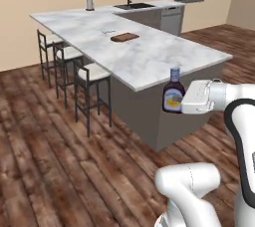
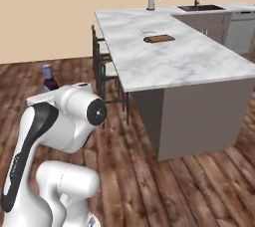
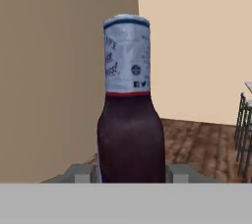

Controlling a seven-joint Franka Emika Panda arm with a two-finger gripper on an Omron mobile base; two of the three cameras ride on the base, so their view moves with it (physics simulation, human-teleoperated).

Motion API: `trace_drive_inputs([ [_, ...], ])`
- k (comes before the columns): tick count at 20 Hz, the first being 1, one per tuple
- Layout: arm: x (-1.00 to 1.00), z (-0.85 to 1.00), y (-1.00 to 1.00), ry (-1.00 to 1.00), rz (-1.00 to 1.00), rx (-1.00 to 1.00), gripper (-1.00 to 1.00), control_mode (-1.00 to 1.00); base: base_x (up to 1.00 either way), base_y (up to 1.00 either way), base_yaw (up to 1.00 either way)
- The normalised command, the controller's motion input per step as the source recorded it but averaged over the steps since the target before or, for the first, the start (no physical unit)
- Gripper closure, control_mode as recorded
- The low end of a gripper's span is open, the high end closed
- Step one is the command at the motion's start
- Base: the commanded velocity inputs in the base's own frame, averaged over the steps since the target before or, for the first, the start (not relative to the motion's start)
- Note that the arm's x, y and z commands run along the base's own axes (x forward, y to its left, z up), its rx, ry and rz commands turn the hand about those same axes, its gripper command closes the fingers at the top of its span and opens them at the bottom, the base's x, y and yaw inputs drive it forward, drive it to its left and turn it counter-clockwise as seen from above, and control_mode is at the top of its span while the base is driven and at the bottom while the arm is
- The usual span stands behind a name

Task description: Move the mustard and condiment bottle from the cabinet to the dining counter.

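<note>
Fingers (image 3: 129, 173) closed on upright condiment bottle (image 1: 174, 93), held above floor, near counter's (image 1: 149, 56) near corner.

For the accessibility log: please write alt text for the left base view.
The gripper holds the dark condiment bottle upright in the air, in front of the near corner of the marble dining counter. Three stools line the counter's left side, and a small brown board lies on top.
</note>
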Motion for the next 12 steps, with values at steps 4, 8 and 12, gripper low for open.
trace_drive_inputs([
  [4, 0.00, 0.00, 0.00, 0.00, 0.00, 0.00, 1.00, 1.00, 0.34, 0.90, -0.37],
  [8, 0.00, 0.00, 0.00, 0.00, 0.00, 0.00, 1.00, 1.00, 0.35, 0.89, -0.37],
  [12, 0.00, 0.00, 0.00, 0.00, 0.00, 0.00, 1.00, 1.00, 0.37, 0.94, -0.36],
])
